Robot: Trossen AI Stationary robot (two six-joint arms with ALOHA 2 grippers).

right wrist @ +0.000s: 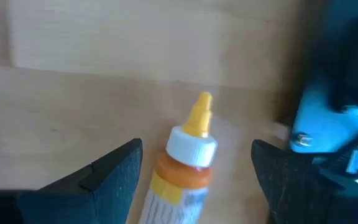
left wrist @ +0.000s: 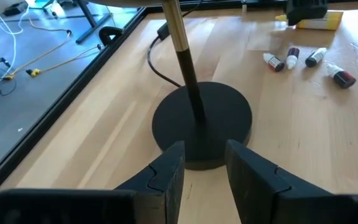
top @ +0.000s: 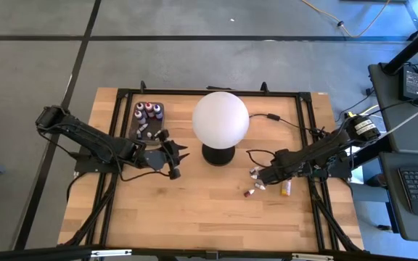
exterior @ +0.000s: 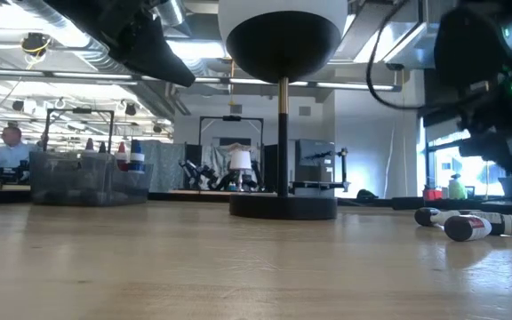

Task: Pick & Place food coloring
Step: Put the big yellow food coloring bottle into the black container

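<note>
Right gripper [right wrist: 194,168]: dark fingers spread wide, one to each side of the orange bottle [right wrist: 182,168]. The bottle lies on the wooden table [right wrist: 104,43] between them, not touching either finger. Plastic, white collar, yellow pointed tip; its lower body is cut off by the frame edge. A blue blurred shape just beside it cannot be identified.

Left gripper [left wrist: 204,180]: narrow gap between blunt dark fingers, nothing in it; it hangs above the table near the lamp base [left wrist: 202,122], a flat matte black disc with a brass-and-black stem.

Loose dropper bottles [left wrist: 306,60] lie scattered on the table beyond the base, small, white-capped, red or dark; from above the right arm partly covers them.

Dark grey tray [top: 149,118] near the table's back edge, left of the white globe lamp [top: 220,118], holds more small bottles upright; count unclear.
</note>
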